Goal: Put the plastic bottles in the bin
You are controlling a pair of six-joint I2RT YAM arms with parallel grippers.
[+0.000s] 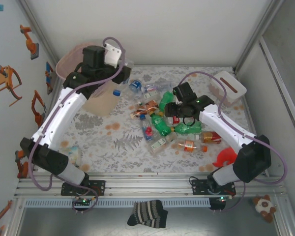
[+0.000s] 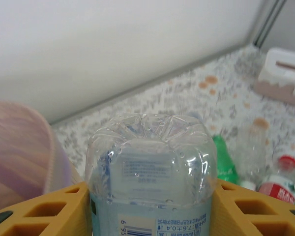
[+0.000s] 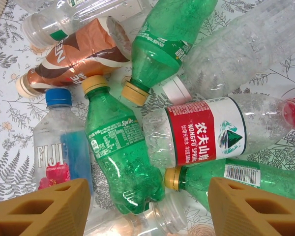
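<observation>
Bin (image 1: 68, 60) stands at the upper left of the overhead view, upright and mouth up, on the patterned bench (image 1: 118, 145). Left tool (image 1: 122, 65) hangs just right of the bin's rim, high above the bench. In the left wrist view this tool (image 2: 150, 199) is clamped on a clear bottle (image 2: 150, 162), one yellow finger on each flank and the crumpled base pointing away from the camera. The bin's pink wall (image 2: 19, 152) sits at the lower left of that frame, beside the bottle rather than under it. Whether the bottle overhangs the mouth cannot be settled from these angles; it appears to lie slightly right of it.

Judgement: the step in hand is the drop. Done well, the tool would be carried leftward until the bottle is squarely over the opening, lowered close to the rim, and only then opened. A light crushed bottle may otherwise glance off the edge.

From centre to right, the other plastic bottles (image 1: 162, 125) lie heaped on the bench, touching and overlapping. Right tool (image 1: 177, 108) hovers over the heap. In its wrist view the right tool (image 3: 147, 206) stands wide and empty, its fingers either side of a green Sprite bottle (image 3: 120, 157) lying flat below.
</observation>
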